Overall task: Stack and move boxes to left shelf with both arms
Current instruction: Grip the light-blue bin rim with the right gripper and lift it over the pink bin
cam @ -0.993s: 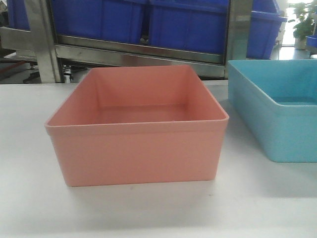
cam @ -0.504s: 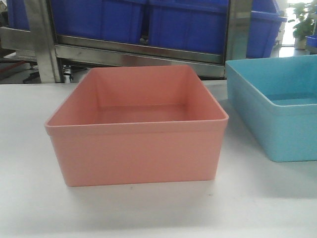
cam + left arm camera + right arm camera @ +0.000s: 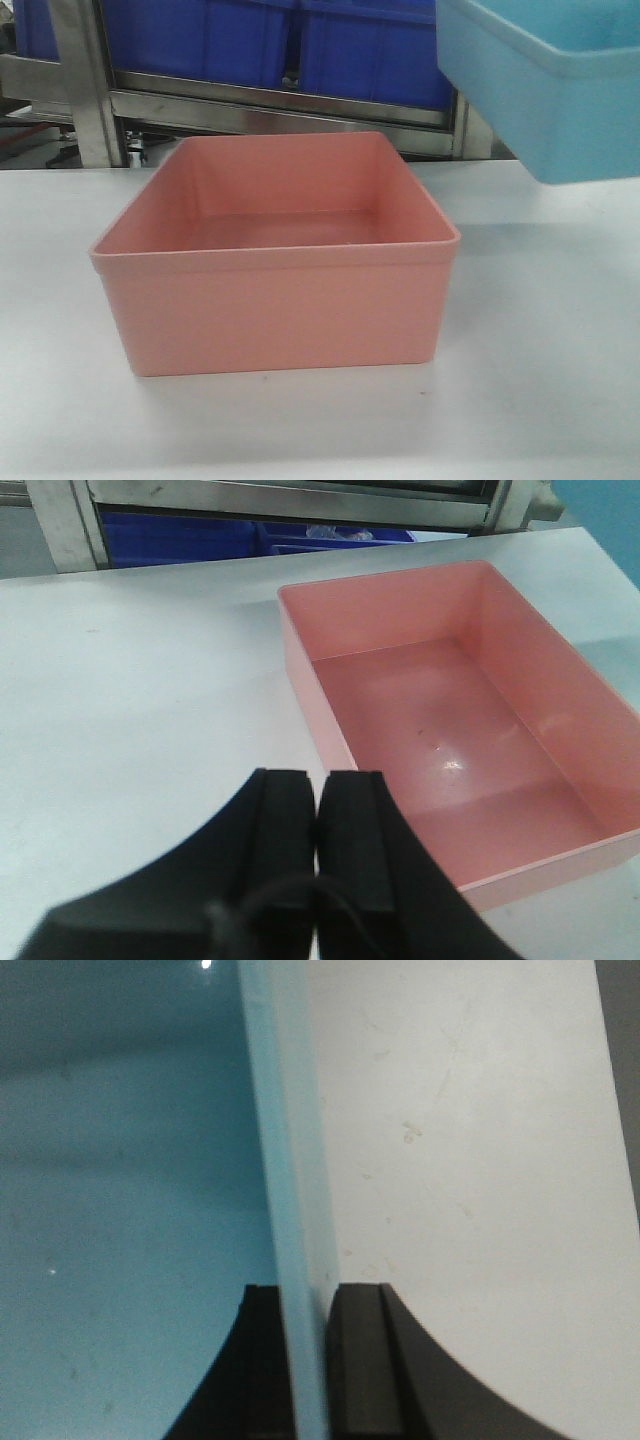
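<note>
The pink box stands on the white table. The blue box hangs in the air, up and right of it, its wall pinched by the right gripper. The left gripper, jaws pressed together and empty, hovers beside the pink box.

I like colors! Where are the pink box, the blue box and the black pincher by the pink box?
pink box (image 3: pixel 275 305): front view, its front wall.
blue box (image 3: pixel 560 110): front view, its near wall.
left gripper (image 3: pixel 318 795): left wrist view, between its shut fingertips.
</note>
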You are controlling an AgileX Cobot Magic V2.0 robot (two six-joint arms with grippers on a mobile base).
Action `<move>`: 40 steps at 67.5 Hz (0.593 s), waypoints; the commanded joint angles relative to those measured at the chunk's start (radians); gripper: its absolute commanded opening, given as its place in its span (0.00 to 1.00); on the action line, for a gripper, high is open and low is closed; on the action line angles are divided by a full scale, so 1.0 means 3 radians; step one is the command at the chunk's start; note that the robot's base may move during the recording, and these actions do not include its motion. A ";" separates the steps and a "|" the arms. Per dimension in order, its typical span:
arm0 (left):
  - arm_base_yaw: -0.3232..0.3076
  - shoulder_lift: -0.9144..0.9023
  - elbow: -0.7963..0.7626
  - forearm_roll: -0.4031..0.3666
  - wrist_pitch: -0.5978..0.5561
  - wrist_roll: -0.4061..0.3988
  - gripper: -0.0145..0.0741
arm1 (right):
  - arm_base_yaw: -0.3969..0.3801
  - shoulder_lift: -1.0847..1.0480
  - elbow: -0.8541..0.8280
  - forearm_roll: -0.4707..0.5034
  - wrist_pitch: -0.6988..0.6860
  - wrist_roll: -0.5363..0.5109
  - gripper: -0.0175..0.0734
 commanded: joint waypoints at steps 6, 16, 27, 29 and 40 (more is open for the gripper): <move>0.0006 -0.0014 -0.0088 -0.0032 -0.0237 0.0002 0.16 | 0.0072 -0.0495 -0.0149 0.0524 -0.0024 0.0358 0.25; 0.0006 -0.0014 -0.0088 -0.0032 -0.0237 0.0002 0.16 | 0.0292 -0.0624 -0.0149 0.0576 0.0131 0.0665 0.25; 0.0006 -0.0014 -0.0088 -0.0032 -0.0237 0.0002 0.16 | 0.0680 -0.0678 -0.0149 0.0576 0.0235 0.1005 0.25; 0.0006 -0.0014 -0.0088 -0.0032 -0.0237 0.0002 0.16 | 0.0770 -0.0679 -0.0149 0.0576 0.0242 0.1043 0.25; 0.0006 -0.0014 -0.0088 -0.0032 -0.0237 0.0002 0.16 | 0.1211 -0.0679 -0.0149 0.0531 0.0231 0.1370 0.25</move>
